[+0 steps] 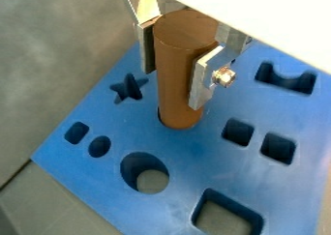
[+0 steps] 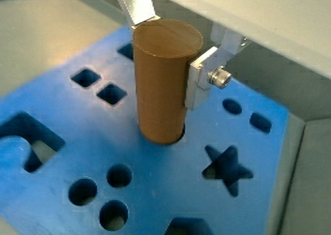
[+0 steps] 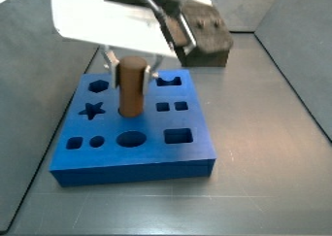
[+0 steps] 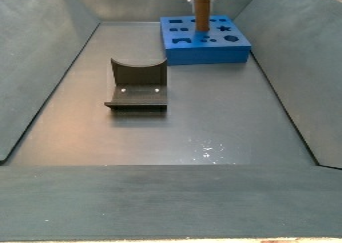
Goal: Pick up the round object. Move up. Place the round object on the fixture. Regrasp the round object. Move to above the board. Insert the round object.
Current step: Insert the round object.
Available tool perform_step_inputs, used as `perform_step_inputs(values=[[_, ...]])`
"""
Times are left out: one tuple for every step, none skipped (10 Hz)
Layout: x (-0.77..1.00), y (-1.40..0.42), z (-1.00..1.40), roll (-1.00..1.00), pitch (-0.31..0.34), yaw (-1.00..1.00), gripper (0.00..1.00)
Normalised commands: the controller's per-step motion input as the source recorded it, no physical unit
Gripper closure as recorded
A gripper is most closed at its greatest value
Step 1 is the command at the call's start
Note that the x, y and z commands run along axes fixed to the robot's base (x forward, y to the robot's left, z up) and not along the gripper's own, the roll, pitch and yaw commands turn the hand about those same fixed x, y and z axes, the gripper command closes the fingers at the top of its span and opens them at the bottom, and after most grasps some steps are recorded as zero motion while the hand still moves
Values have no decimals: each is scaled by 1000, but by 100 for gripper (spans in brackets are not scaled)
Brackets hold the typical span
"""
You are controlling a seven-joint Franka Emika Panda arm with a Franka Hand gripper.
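Two silver fingers (image 1: 202, 76) pressed against opposite sides of the brown peg (image 1: 179, 70), gripper (image 2: 175, 45) clamped on its upper part in both wrist views. Peg upright, lower end down at the blue board (image 1: 91, 108), standing in or just at a round hole near the board's middle; hard to tell how deep from these angles. Star cut-out (image 2: 225, 167) just beside the peg's foot, small round holes (image 2: 81, 190) and square holes (image 1: 238, 132) around it. In a side view, arm coming down from above, wrist over the board (image 3: 143, 152), peg (image 3: 131, 88) vertical between the star and the small squares. In a side view, dark fixture (image 4: 135, 85) alone on the grey floor (image 4: 201, 137), well apart from the board (image 4: 214, 49) at the far end, peg (image 4: 202, 13) standing upright on that board.
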Motion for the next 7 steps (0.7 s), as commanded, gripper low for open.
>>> perform_step_inputs(values=[[-6, 0, -891, -100, -300, -109, 100], [-106, 0, -1000, 0, -200, -43, 100], [-114, -26, -1000, 29, -91, -17, 100], [-89, -94, -1000, 57, -177, 0, 100], [-380, -214, -743, 151, -514, 120, 100], [-566, -189, -506, 177, -714, 317, 100], [-209, -63, -40, 80, -306, 6, 100]])
